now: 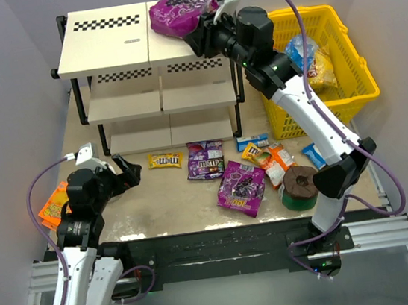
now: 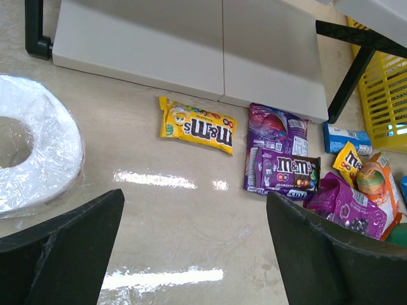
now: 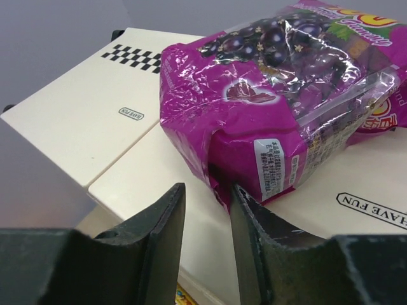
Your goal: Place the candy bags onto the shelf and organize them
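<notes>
A large purple candy bag (image 1: 181, 6) lies on the top board of the shelf (image 1: 106, 37), at its right end; it also shows in the right wrist view (image 3: 280, 95). My right gripper (image 1: 200, 34) is at the bag's near corner, jaws a little apart (image 3: 206, 190), with the shelf board (image 3: 95, 108) showing between them; the bag's edge touches the right finger. My left gripper (image 1: 132, 169) is open and empty (image 2: 194, 194) low over the table at the left. On the table lie a yellow bag (image 1: 165, 160), a dark-purple bag (image 1: 205, 160), a second large purple bag (image 1: 242, 187) and small orange (image 1: 277, 162) and blue (image 1: 251, 142) ones.
A yellow plastic basket (image 1: 328, 68) with a blue bag and a yellow bag stands right of the shelf. A flat orange box (image 1: 53, 206) lies at the far left. A round brown-and-green object (image 1: 299, 185) sits at the front right. A white wrapped ring (image 2: 32, 152) lies near my left gripper.
</notes>
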Robot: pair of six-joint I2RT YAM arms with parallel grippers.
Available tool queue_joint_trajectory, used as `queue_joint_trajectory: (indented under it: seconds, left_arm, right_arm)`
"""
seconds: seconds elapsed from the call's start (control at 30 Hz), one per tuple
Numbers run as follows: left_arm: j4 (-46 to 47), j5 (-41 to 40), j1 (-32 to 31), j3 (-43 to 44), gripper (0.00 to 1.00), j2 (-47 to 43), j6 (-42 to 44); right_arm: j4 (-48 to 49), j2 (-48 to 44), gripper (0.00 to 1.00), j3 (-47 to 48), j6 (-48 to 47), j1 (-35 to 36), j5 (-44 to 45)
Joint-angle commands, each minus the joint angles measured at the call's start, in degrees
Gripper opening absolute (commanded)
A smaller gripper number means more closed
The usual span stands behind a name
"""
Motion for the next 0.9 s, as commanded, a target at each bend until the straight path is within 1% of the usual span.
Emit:
queue_joint_trajectory:
  seconds: [0.0, 0.03, 0.07, 0.1, 0.13, 0.17, 0.37, 0.6, 0.77, 0.8, 0.83, 0.87]
  left_arm:
    - [2.0, -0.5, -0.1, -0.1, 0.99, 0.0, -0.1]
    - [1.9, -0.5, -0.1, -0.1, 0.99, 0.0, -0.1]
    - [2.0, -0.5, -0.1, -0.1, 0.99, 0.0, -0.1]
    - [2.0, -0.5, -0.1, -0.1, 1.00, 0.1, -0.1]
    - [2.0, -0.5, -0.1, -0.1, 0.99, 0.1, -0.1]
    - [2.0, -0.5, -0.1, -0.1, 1.00, 0.1, -0.1]
    - [2.0, -0.5, -0.1, -0.1, 0.99, 0.3, -0.1]
    - [2.0, -0.4, -0.1, -0.1, 1.00, 0.5, -0.1]
    - [2.0, -0.3, -0.1, -0.1, 1.00, 0.4, -0.1]
    - [2.0, -0.4, -0.1, -0.1, 0.99, 0.3, -0.1]
    - [2.0, -0.3, -0.1, -0.1, 1.00, 0.2, -0.1]
    - [2.0, -0.4, -0.1, -0.1, 1.00, 0.1, -0.1]
  right_arm:
    - [1.4, -0.7, 0.31, 2.5, -0.9, -0.1, 0.4]
    - [1.5, -1.0, 0.23, 2.1, -1.2, -0.1, 0.6]
    - [1.6, -1.1, 0.19, 1.9, -1.3, -0.2, 0.7]
    - [1.9, -1.4, 0.07, 1.1, -1.2, -0.3, 1.1]
    - [2.2, -1.9, 0.01, 0.7, -1.2, -0.5, 1.1]
    - [2.3, -2.3, 0.00, 0.3, -1.0, -0.6, 1.2]
    - [3.0, -5.5, 0.00, -3.0, -0.4, -2.5, 2.1]
    - [3.3, -10.5, 0.00, -9.3, -0.4, -4.6, 3.9]
    - [2.5, -11.2, 0.00, -10.2, -0.6, -5.9, 6.6]
    - [2.4, -11.3, 0.02, -10.3, -0.8, -5.9, 8.1]
    - [2.4, -11.6, 0.11, -10.4, -1.1, -6.0, 8.6]
    - [2.4, -11.6, 0.23, -10.7, -1.3, -6.1, 9.1]
